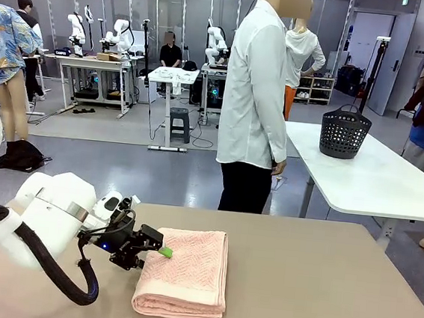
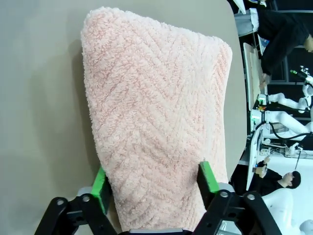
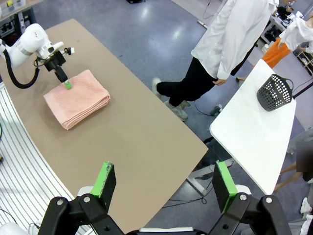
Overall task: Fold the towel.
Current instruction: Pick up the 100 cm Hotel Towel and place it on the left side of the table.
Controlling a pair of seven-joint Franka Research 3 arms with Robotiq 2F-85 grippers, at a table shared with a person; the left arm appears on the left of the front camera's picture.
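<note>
The salmon-pink towel (image 1: 186,273) lies folded in a thick stack near the table's front, left of centre; its zigzag weave (image 2: 156,122) runs up the left wrist view. My left gripper (image 1: 160,248) reaches in from the left at the towel's left edge, with one green pad (image 1: 165,252) on top of the cloth. In the left wrist view the left gripper (image 2: 154,183) has its jaws partly open, with the towel's near end between them and both pads against the cloth. My right gripper (image 3: 164,188) hangs open high above the table, with nothing between its fingers.
A person in a white shirt (image 1: 254,95) stands at the brown table's far edge (image 1: 214,213). A dark basket (image 1: 344,132) sits on a white table (image 1: 375,178) behind at the right. Bare tabletop (image 1: 319,290) stretches right of the towel.
</note>
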